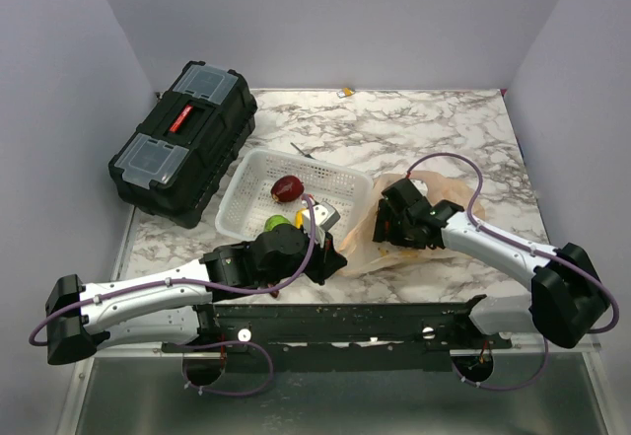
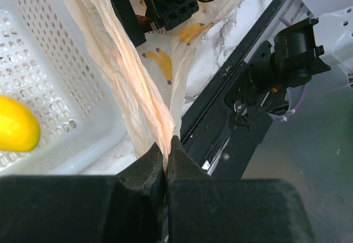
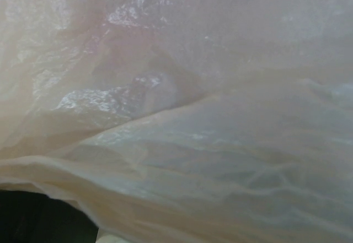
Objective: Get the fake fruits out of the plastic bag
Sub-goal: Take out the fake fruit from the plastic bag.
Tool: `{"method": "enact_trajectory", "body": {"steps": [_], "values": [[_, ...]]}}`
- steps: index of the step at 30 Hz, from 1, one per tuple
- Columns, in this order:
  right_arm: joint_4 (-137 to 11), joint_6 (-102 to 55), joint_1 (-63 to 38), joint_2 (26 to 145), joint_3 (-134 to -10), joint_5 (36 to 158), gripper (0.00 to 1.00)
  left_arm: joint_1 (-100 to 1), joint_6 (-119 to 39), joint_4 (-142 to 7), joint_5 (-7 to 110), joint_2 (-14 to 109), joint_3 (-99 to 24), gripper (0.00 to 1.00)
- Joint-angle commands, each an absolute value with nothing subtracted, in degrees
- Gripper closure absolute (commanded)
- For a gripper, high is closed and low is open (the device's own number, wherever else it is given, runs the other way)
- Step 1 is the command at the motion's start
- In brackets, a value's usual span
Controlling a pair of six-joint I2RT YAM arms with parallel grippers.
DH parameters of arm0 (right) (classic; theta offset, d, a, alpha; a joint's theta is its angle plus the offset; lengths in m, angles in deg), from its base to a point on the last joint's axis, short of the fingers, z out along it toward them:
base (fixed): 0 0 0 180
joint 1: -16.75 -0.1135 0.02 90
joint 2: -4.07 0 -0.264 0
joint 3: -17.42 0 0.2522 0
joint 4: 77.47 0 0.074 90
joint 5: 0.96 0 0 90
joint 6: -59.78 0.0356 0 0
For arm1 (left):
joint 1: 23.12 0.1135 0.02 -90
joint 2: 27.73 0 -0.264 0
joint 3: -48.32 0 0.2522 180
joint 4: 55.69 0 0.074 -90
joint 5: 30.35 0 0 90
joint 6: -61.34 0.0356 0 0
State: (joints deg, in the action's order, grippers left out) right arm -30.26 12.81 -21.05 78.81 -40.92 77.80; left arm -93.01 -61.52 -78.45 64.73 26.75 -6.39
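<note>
The top external camera looks down from above and behind the arm bases, far enough back to take in the whole marble table (image 1: 414, 139). The left wrist camera sits just behind the left gripper (image 2: 166, 155), close in, and faces along the plastic bag (image 2: 118, 55) towards the right arm's base (image 2: 295, 55). With the top view it shares the white basket (image 2: 55, 88). The right wrist camera is so near the bag that film fills its frame. Only the bag appears in all three views.
</note>
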Motion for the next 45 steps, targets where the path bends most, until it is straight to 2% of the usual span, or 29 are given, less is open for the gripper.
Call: {"method": "enact_trajectory", "body": {"steps": [1, 10, 14, 26, 27, 29, 30, 36, 45], "values": [[-33.1, 11.6, -21.0, 81.4, -38.1, 79.5, 0.20, -93.2, -61.8, -77.5, 63.3, 26.9, -6.2, 1.00], [-34.9, 12.8, -21.0, 85.9, -36.8, 76.4, 0.20, -93.2, -62.0, -77.7, 63.0, 27.0, -5.9, 1.00], [-34.0, 15.9, -20.9, 86.5, -35.8, 77.4, 0.17, -93.2, -62.1, -77.5, 62.9, 27.2, -5.9, 1.00], [-35.7, 21.1, -21.0, 77.7, -30.9, 78.5, 0.15, -93.2, -62.7, -76.0, 61.2, 28.7, -5.8, 1.00], [-35.9, 21.7, -20.9, 77.4, -30.9, 77.8, 0.20, -93.2, -62.8, -76.1, 60.9, 28.8, -5.9, 1.00], [-36.0, 23.0, -21.0, 76.3, -31.3, 75.5, 0.40, -93.2, -63.1, -75.9, 60.6, 28.8, -5.7, 1.00], [-36.1, 23.4, -21.0, 75.7, -31.6, 74.3, 0.46, -93.2, -63.2, -75.9, 60.5, 28.7, -5.7, 1.00], [-32.8, 24.0, -21.0, 73.6, -36.8, 64.6, 0.57, -93.2, -63.4, -76.1, 61.1, 28.0, -4.9, 1.00], [-27.2, 22.7, -20.9, 74.9, -44.4, 50.3, 0.63, -93.2, -63.2, -76.2, 61.1, 28.1, -5.4, 1.00]]}}
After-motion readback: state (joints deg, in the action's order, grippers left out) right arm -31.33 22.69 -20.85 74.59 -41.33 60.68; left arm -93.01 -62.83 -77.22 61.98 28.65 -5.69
